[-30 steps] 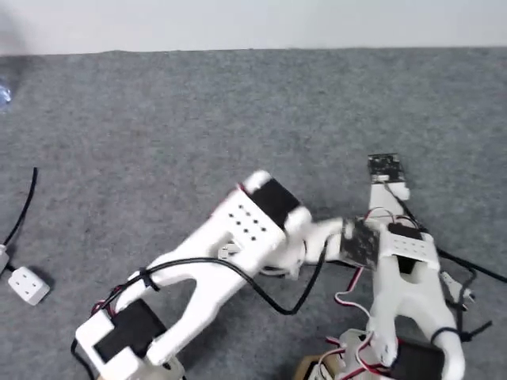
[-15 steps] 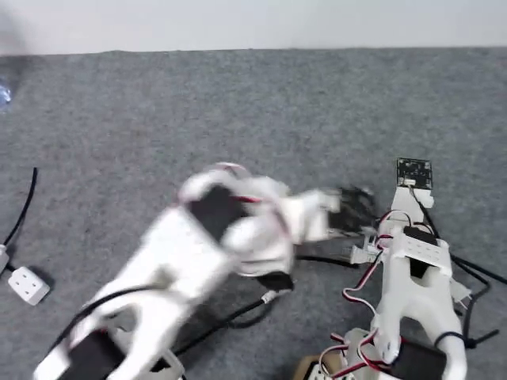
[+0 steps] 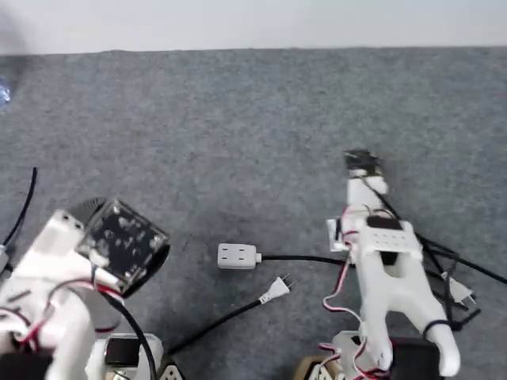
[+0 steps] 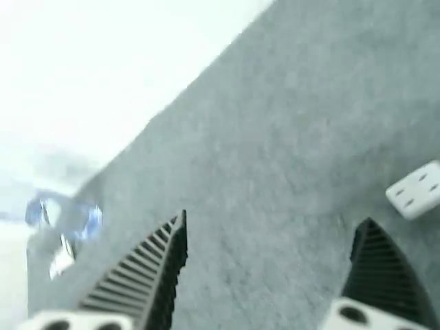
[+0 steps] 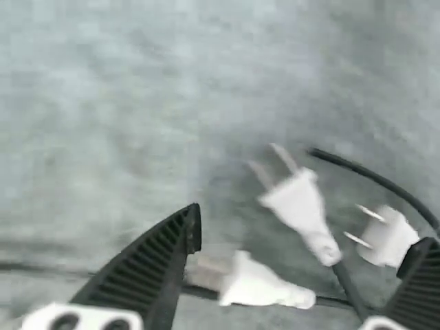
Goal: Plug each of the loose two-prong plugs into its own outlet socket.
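The grey carpet [image 3: 238,119] is lit softly and evenly from above; only faint shadows are cast beside the outlet block [image 3: 238,255]. The far wall [image 4: 103,69] is washed out white.

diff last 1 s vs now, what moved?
The left arm swung back from the table's middle, beside the right arm, to the near-left corner. The left gripper is open and holds nothing. The move uncovered a white outlet socket and a loose plug, both on black cables. The right arm shifted slightly sideways but kept its place. The grey mat is unchanged.
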Robot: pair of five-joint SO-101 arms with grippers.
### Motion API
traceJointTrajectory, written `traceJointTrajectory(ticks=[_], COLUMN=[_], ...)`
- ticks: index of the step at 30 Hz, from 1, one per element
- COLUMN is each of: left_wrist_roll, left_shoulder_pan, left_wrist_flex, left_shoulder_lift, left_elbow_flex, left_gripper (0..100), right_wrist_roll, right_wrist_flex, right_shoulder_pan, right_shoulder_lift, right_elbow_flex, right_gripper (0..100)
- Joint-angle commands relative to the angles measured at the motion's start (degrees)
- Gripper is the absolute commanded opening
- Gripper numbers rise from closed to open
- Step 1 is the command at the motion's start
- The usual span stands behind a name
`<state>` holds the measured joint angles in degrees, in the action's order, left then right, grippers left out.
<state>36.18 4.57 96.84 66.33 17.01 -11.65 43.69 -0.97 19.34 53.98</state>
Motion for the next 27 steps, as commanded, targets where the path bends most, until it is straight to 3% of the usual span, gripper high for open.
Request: traceJointTrajectory(ticks=[1, 4, 8, 12, 17, 21, 27], left_wrist_roll=[0.7, 0.6, 0.3, -6.4, -15.0, -18.5, -18.3], left_shoulder_pan=[4.0, 9.0, 17.5, 25.6, 28.5, 34.5, 45.0], left_wrist_flex=[-6.2, -10.5, -17.3, -23.6, -25.3, -25.3, -25.8], left_shoulder_lift=[14.1, 23.6, 35.4, 38.2, 37.0, 37.0, 37.0], left_elbow_flex=[22.2, 34.6, 47.4, 54.9, 59.6, 60.8, 64.8], left_gripper=[36, 36, 36, 36, 36, 36, 36], right_wrist_roll=[-7.3, -14.2, -29.5, -41.0, -54.9, -60.7, -62.8], right_wrist_flex=[15.9, 28.7, 40.0, 44.4, 47.9, 48.1, 46.2], right_shoulder_pan=[6.5, 11.7, 18.3, 23.2, 27.2, 31.9, 39.6], right_shoulder_lift=[1.3, 1.3, 1.3, 1.3, 0.7, 0.7, 1.2], right_elbow_flex=[-12.5, -20.7, -25.4, -25.5, -24.4, -21.8, -16.4], right_gripper=[44.1, 44.1, 44.1, 44.1, 44.1, 40.8, 21.3])
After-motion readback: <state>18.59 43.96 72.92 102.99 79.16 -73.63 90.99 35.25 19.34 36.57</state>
